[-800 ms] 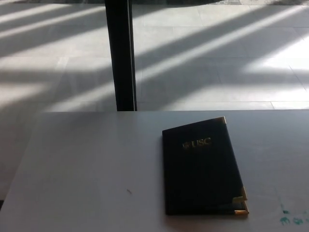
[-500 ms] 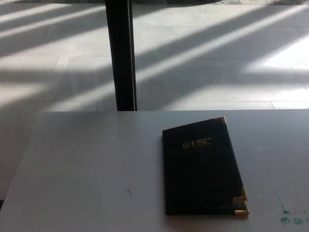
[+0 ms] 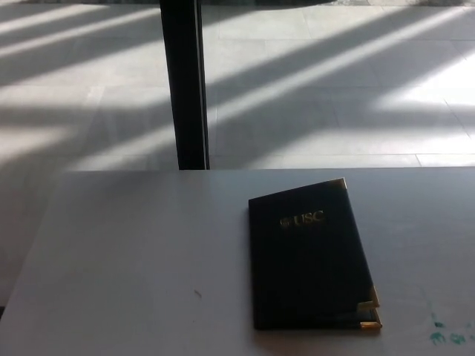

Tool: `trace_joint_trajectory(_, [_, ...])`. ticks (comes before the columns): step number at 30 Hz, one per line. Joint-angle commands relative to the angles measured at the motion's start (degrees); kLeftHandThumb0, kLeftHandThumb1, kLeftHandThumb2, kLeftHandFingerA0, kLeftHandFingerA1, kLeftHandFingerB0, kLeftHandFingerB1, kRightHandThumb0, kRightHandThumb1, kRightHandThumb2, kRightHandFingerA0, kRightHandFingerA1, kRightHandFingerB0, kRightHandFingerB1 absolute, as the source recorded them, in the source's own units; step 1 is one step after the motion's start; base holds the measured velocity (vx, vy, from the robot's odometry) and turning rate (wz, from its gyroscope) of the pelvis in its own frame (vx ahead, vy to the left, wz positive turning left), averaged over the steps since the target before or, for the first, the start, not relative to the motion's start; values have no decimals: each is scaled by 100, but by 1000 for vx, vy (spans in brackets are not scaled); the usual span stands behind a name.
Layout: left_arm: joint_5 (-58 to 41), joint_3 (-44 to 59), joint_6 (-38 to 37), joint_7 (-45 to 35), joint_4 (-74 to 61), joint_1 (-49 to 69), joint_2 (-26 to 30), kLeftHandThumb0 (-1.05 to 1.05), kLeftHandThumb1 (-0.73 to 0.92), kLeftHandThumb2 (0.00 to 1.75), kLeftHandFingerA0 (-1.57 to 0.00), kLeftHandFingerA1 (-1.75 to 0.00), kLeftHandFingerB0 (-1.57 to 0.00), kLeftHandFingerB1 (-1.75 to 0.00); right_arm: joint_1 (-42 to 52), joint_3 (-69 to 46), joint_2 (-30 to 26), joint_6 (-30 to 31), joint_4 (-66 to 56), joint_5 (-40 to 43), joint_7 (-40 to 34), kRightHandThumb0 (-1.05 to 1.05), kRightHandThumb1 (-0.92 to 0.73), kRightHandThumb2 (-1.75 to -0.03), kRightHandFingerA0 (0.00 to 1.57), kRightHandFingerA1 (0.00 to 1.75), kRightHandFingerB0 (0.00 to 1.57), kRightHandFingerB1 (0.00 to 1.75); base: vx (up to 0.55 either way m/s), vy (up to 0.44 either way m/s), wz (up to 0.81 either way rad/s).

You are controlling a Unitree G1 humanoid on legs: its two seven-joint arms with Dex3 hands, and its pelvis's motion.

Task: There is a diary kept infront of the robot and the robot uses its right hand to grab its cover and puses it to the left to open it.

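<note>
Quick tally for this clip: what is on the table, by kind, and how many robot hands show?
Diary, dark cover, closed: 1
Gold corner caps visible on the diary: 3
Green marks on the table: 1 patch
Robot hands in view: 0
Total loose objects on the table: 1

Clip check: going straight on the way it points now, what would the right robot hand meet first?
Cannot be judged: neither robot hand is in view. Only the closed dark leather diary with gold corners lies on the white table.

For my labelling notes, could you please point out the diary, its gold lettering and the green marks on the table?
diary [image 3: 308, 278]: head view, bare middle of cover.
lettering [image 3: 303, 219]: head view, centre of gold text.
green marks [image 3: 447, 338]: head view, on smudges.
</note>
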Motion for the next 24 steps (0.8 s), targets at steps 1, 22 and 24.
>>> trace_joint_trajectory(1, [-531, 221, -52, 295, 16, -91, 271, -99, 92, 143, -47, -100, -18, -77, -782, 71, -213, 851, -1036, 937, -745, -80, -92, -75, 43, 54, 31, 48, 0, 0, 0])
trace_joint_trajectory(22, [-779, 27, -99, 416, 150, -93, 360, -98, 92, 143, -49, -103, -17, -75, -865, 2366, 1608, 1834, -2410, 1317, -1015, -78, -92, -73, 31, 51, 24, 44, 0, 0, 0])
trace_joint_trajectory(24, [-825, 22, -104, 367, 179, -35, 381, -96, 92, 143, -51, -104, -18, -76, -665, 2659, 1757, 1859, -2310, 1259, -811, -79, -92, -71, 31, 48, 23, 42, 0, 0, 0])
